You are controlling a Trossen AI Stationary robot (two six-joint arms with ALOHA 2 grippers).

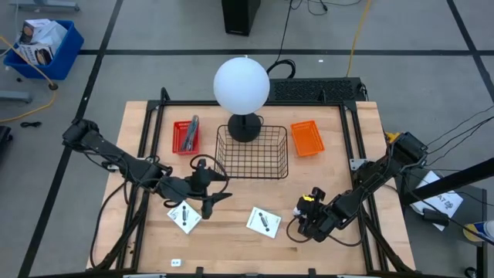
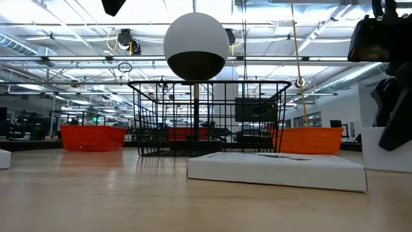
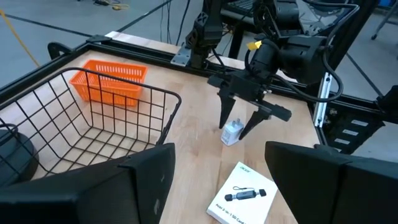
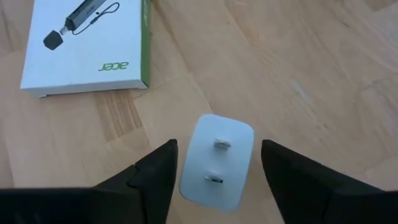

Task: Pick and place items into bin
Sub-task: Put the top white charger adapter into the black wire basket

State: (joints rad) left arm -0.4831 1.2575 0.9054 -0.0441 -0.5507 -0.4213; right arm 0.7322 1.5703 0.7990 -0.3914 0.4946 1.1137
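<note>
A small white plug adapter (image 4: 217, 163) lies prongs-up on the wooden table. My right gripper (image 4: 219, 171) is open and low over it, one finger on each side with a narrow gap showing; the left wrist view shows the same straddle (image 3: 231, 132). Two white square cards with a dark mark lie flat, one (image 1: 263, 222) left of the adapter and one (image 1: 184, 217) under my left arm. A tiny white cube (image 1: 175, 263) sits near the near edge. My left gripper (image 1: 220, 188) is open above the table, near the wire basket (image 1: 252, 150).
The white globe lamp (image 1: 241, 85) stands with its dark base inside the black wire basket. A red bin (image 1: 186, 137) holding a grey tool sits to the basket's left, an orange bin (image 1: 307, 137) to its right. Bare wood lies between the two cards.
</note>
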